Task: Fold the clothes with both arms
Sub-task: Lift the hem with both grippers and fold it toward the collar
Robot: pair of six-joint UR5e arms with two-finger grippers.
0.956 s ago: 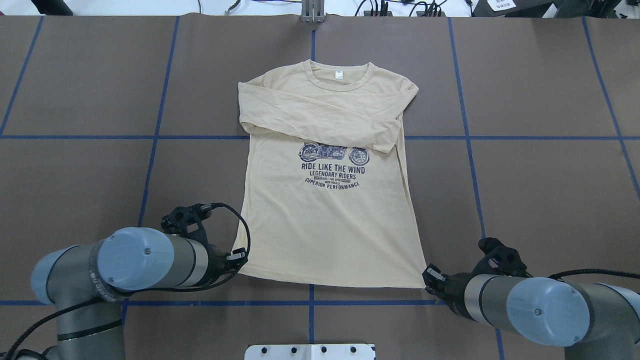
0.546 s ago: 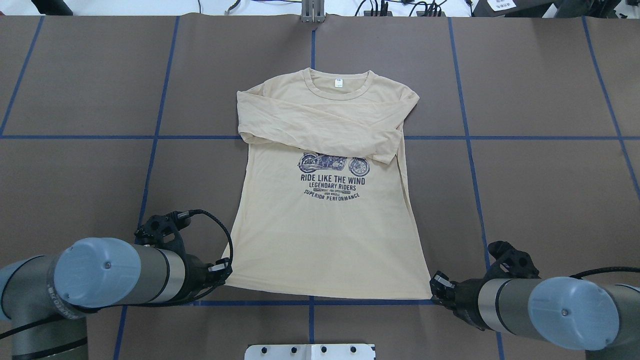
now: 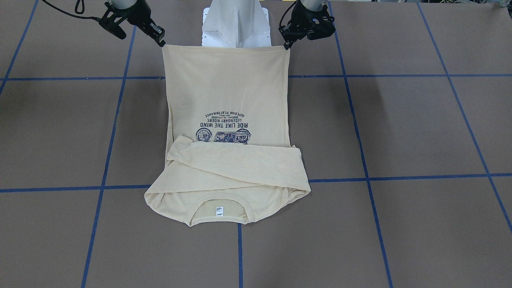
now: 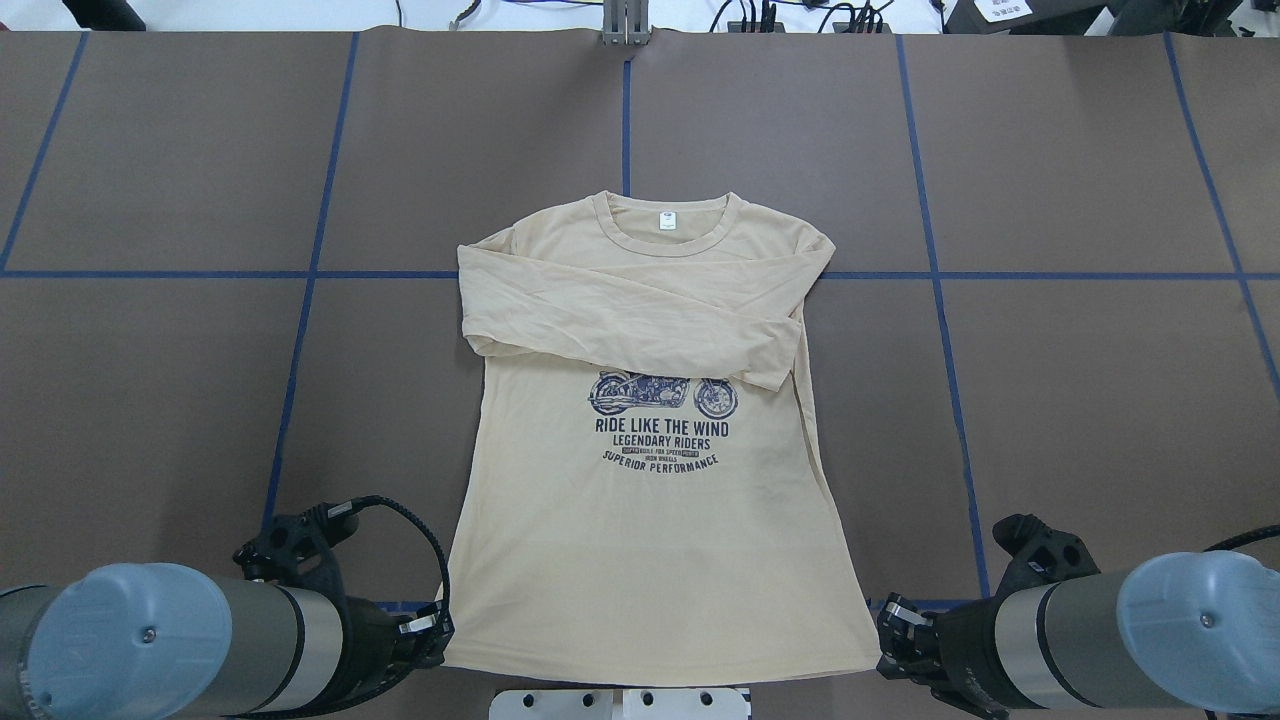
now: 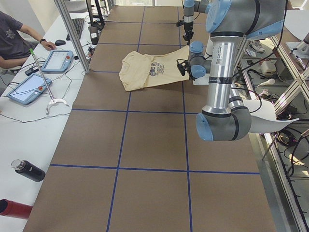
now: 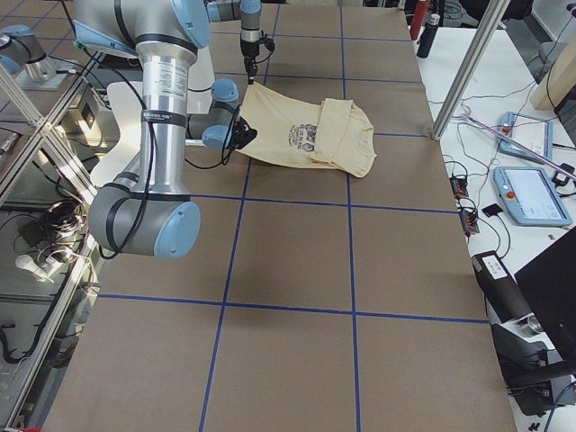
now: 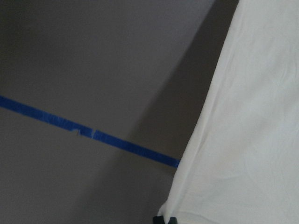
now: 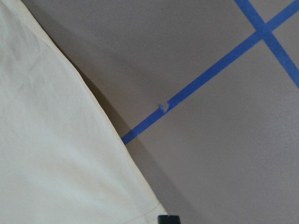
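Observation:
The cream long-sleeved T-shirt (image 4: 640, 540) lies face up, collar away from me, with both sleeves folded across the chest above the navy motorcycle print. My left gripper (image 4: 437, 632) is shut on the hem's left corner. My right gripper (image 4: 885, 640) is shut on the hem's right corner. Both hold the hem a little above the table, near my base. In the front-facing view the shirt (image 3: 228, 96) hangs stretched between the left gripper (image 3: 287, 44) and the right gripper (image 3: 162, 42). The wrist views show shirt fabric (image 7: 247, 116) (image 8: 56, 154) above its shadow.
The brown table cover (image 4: 1050, 400) has a grid of blue tape lines. My white base plate (image 4: 620, 703) sits under the raised hem. Cables and a metal post (image 4: 625, 25) line the far edge. An operator (image 5: 14, 38) with tablets sits beside the table's left end.
Both grippers have drawn back toward my base with the hem corners in them. The whole shirt has slid toward me, and its hem now reaches the base plate.

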